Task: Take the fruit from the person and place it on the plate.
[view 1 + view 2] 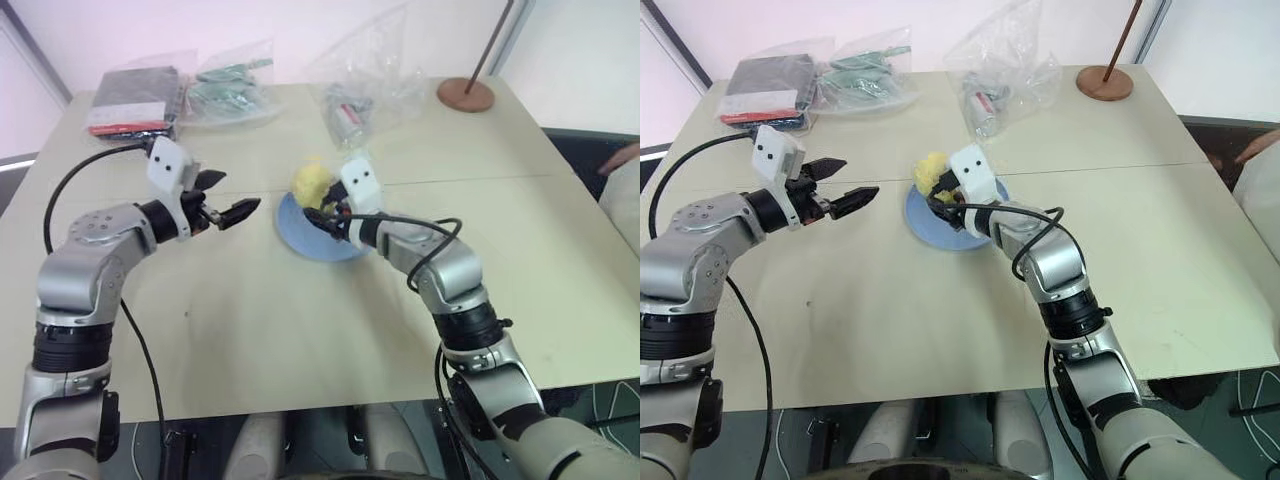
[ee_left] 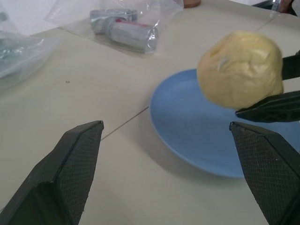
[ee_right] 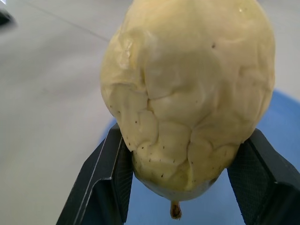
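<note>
**Holding fruit over the plate, release pending**

Reading the fruit (image 2: 240, 69) as clamped between the right gripper (image 1: 328, 218) fingers, one pad on each flank in the right wrist view. Long axis runs along the fingers: stem end points back toward the wrist, fat end points away, past the tips.

I place it above the plate (image 2: 187, 123), over the half toward the far table edge. The left wrist view shows blue under the fruit and what looks like a gap below it, so I judge it not yet resting on the plate. Whether that gap is real or just the viewing angle, I can't say for sure.

Next move as I see it: lower a little, then let the jaws part. The fruit is lumpy and rounded, so it may roll once freed; a release nearer the plate's middle looks safer to me.

Left gripper (image 1: 232, 198) sits just beside the plate on its left, jaws spread wide and empty, pointing toward the fruit. Right arm is the one doing the work; left is only near.

Person's hand (image 1: 622, 158) is at the far right edge of the head views, well apart from the plate.
</note>
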Tool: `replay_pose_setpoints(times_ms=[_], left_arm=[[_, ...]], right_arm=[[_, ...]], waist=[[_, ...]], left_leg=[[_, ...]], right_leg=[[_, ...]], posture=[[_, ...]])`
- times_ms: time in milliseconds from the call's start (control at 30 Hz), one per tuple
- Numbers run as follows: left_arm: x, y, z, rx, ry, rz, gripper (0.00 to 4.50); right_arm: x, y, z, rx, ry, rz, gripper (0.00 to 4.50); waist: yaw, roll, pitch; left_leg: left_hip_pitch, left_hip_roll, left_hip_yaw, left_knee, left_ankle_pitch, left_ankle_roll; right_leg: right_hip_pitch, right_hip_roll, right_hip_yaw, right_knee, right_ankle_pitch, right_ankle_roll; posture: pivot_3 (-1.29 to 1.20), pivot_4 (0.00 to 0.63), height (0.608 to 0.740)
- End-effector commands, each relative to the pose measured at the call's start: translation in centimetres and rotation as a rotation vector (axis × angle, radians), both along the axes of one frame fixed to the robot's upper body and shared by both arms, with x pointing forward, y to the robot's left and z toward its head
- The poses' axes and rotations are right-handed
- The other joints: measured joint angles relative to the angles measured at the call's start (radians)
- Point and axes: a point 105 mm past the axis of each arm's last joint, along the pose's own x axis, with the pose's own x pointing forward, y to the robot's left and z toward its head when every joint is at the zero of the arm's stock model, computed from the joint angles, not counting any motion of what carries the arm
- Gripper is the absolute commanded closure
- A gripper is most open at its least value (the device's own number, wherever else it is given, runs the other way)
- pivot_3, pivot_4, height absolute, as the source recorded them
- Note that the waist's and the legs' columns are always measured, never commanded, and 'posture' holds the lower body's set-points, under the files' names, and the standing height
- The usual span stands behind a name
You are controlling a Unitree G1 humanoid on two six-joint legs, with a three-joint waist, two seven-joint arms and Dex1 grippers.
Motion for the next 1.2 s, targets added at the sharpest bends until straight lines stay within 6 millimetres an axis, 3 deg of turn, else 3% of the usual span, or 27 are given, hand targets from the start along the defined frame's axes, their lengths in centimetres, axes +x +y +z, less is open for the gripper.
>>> replay_pose_setpoints(times_ms=[33,367,500,533,567,933,1200], left_arm=[[-0.2,-0.2,0.8,0.018,-0.024,-0.023,0.0],[-0.4,-0.2,0.8,0.027,-0.023,-0.029,0.0],[-0.5,-0.3,0.8,0.03,-0.023,-0.031,0.0],[-0.5,-0.3,0.8,0.03,-0.023,-0.032,0.0],[-0.5,-0.3,0.8,0.03,-0.023,-0.032,0.0],[-1.0,-0.8,0.8,0.037,-0.015,-0.086,0.0],[-3.3,-0.5,0.4,0.09,0.021,-0.165,0.0]], right_arm=[[0.4,-0.4,-0.6,-0.037,-0.031,-0.027,2.33],[1.5,-1.8,-2.3,-0.081,-0.03,-0.091,2.33],[1.5,-1.8,-2.2,-0.078,-0.035,-0.088,0.37],[1.5,-1.8,-2.1,-0.077,-0.036,-0.087,0.04],[1.4,-1.8,-2.0,-0.078,-0.038,-0.085,0.04],[0.3,-5.2,3.6,-0.071,-0.128,-0.078,0.04],[-5.6,-9.2,9.3,-0.141,-0.195,0.079,0.04]], waist=[[0.0,0.0,0.0],[-0.002,0.0,0.0],[-0.001,0.0,0.0],[-0.001,0.0,0.0],[-0.001,0.0,0.0],[0.002,0.0,0.0],[0.003,0.0,0.0]], left_leg=[[0.0,0.0,0.0,0.0,0.0,0.0],[0.0,0.0,0.0,0.0,0.0,0.0],[0.0,0.0,0.0,0.001,0.0,0.0],[0.0,0.0,0.0,0.001,0.0,0.0],[0.0,0.0,0.0,0.001,0.0,0.0],[0.0,-0.001,0.0,0.003,0.0,0.0],[0.0,0.0,0.0,0.003,0.0,0.0]], right_leg=[[0.0,0.0,0.0,0.0,0.0,0.0],[0.0,0.001,0.0,0.001,0.0,0.0],[0.0,0.001,0.0,0.002,0.0,0.0],[0.0,0.001,0.0,0.002,0.0,0.0],[0.0,0.001,0.0,0.002,0.0,0.0],[0.0,0.001,0.0,0.003,0.0,0.0],[0.0,0.0,0.0,0.003,0.0,0.0]], posture=[[0.0,0.15,0.74],[0.0,0.15,0.74],[0.0,0.15,0.74],[0.0,0.15,0.74],[0.0,0.15,0.74],[0.0,0.15,0.74],[0.0,0.15,0.74]])
